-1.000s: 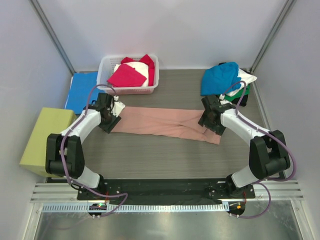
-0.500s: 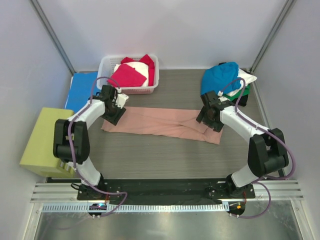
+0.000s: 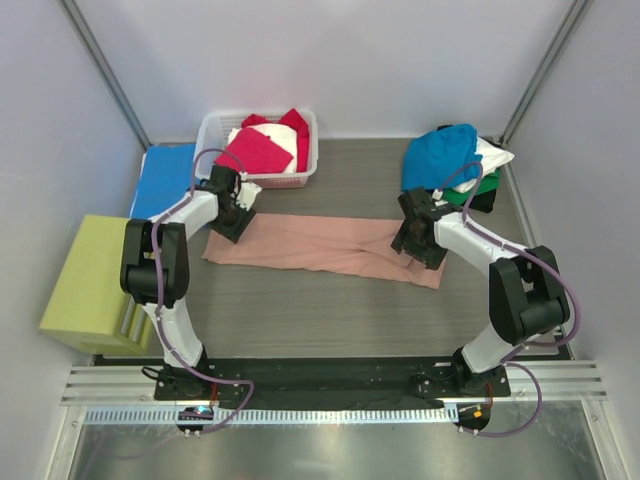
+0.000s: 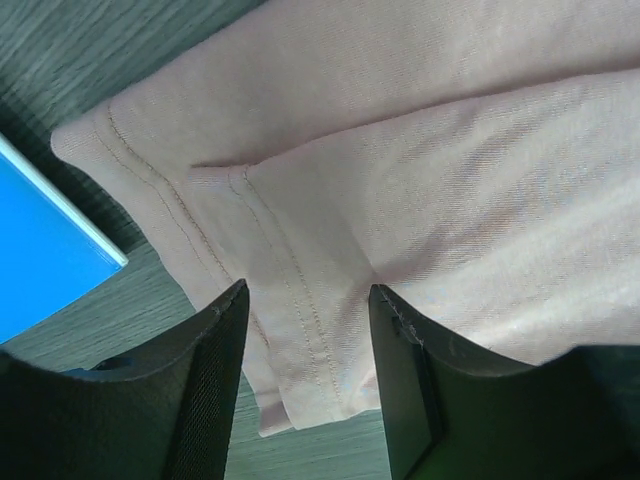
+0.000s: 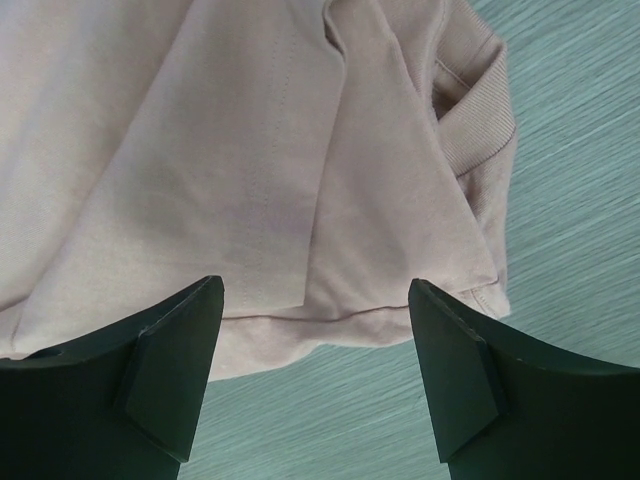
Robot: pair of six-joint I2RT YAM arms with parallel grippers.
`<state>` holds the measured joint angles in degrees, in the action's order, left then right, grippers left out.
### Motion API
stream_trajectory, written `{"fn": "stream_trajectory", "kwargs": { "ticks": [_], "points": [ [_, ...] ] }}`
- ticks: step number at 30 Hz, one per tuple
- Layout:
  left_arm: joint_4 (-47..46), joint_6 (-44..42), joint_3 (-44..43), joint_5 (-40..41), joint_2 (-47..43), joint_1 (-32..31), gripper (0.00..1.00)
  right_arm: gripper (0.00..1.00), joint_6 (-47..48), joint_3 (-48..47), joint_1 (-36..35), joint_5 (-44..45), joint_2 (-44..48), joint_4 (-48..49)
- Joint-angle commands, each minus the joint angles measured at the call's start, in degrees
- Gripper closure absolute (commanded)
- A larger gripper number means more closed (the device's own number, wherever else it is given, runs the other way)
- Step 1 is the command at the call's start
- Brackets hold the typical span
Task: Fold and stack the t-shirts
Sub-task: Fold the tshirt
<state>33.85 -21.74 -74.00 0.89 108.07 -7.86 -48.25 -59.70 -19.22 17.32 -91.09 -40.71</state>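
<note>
The dusty-pink cloth t-shirt lies as a long strip on the grey table. My left gripper hovers over its hem, fingers spread; my right gripper, over its collar, likewise.

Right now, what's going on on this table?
Two robot arms are working on a dusty-pink cloth t-shirt, folded into a long strip across the table. The left gripper hangs open over its left end, the right gripper open over its right end; neither grips it. More shirts wait in a white plastic basket.
</note>
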Motion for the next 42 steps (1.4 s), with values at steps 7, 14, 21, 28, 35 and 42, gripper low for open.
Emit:
{"fn": "stream_trajectory", "kwargs": {
  "ticks": [7, 14, 21, 28, 35, 42],
  "points": [
    [-5.28, -3.05, 4.47, 2.89, -2.34, -0.05, 0.47, 0.20, -1.06, 3.89, 0.41, 3.51, -2.61, 2.39],
    [-5.98, -2.43, 6.84, 2.98, -1.02, -0.05, 0.48, 0.20, -0.53, 2.84, 0.50, 3.16, -2.16, 1.95],
    [-7.12, -6.38, 15.80, 4.11, -5.48, -0.22, 0.50, 0.20, 2.37, 1.96, 3.48, 4.56, -4.17, 1.33],
    [-4.76, -10.34, 21.26, 8.52, -11.38, -3.74, 0.50, 0.19, 5.18, -2.34, 4.72, 3.42, -9.01, 2.47],
    [-0.45, -10.35, 24.51, 10.72, -14.29, -10.86, 0.50, 0.19, 6.67, -8.40, 4.72, 0.87, -15.07, 2.92],
    [5.08, -8.50, 25.66, 8.35, -13.94, -17.27, 0.51, 0.19, 10.10, -16.84, 4.72, -0.54, -22.62, 2.30]
  ]
}}
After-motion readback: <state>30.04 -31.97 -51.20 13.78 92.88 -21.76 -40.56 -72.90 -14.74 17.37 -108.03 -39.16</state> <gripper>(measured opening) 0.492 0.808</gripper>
